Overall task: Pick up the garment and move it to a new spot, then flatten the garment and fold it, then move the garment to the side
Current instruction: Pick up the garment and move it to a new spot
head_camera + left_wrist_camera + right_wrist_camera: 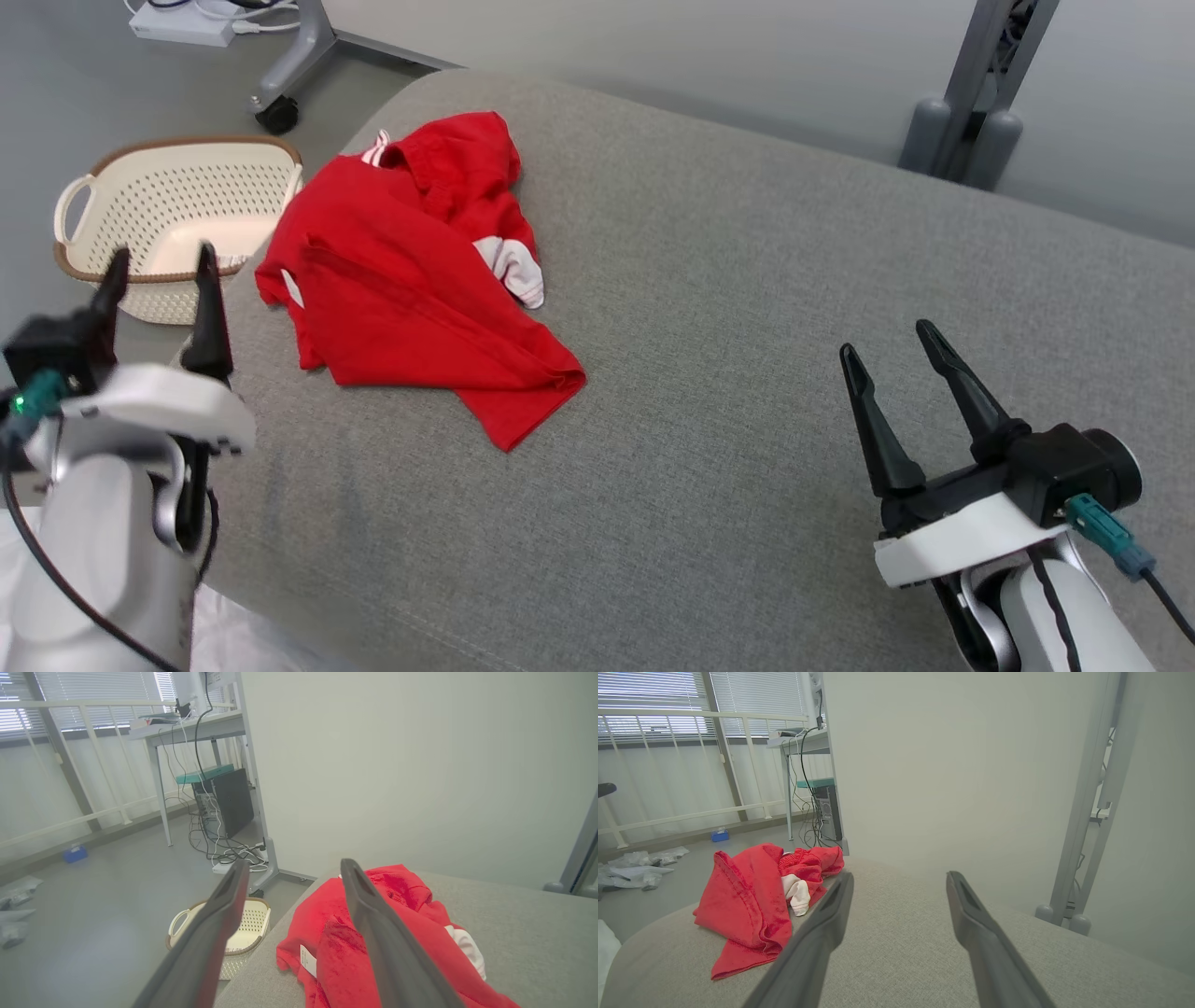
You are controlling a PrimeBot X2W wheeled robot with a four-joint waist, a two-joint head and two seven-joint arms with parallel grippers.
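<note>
A crumpled red garment (411,280) with white trim lies bunched at the far left of the grey fabric surface (728,308). My left gripper (161,261) stands open at the near left edge, short of the garment (336,952), with nothing between its fingers. Over the near right of the surface my right gripper (887,341) is open and empty, well to the right of the garment (752,905). From the right wrist, the open right gripper (896,877) looks along the bare fabric.
A cream perforated basket (177,219) with handles sits on the floor just left of the surface, close to my left gripper. A wheeled stand base (289,75) is behind it. Grey posts (971,131) rise at the back right. The surface's middle and right are bare.
</note>
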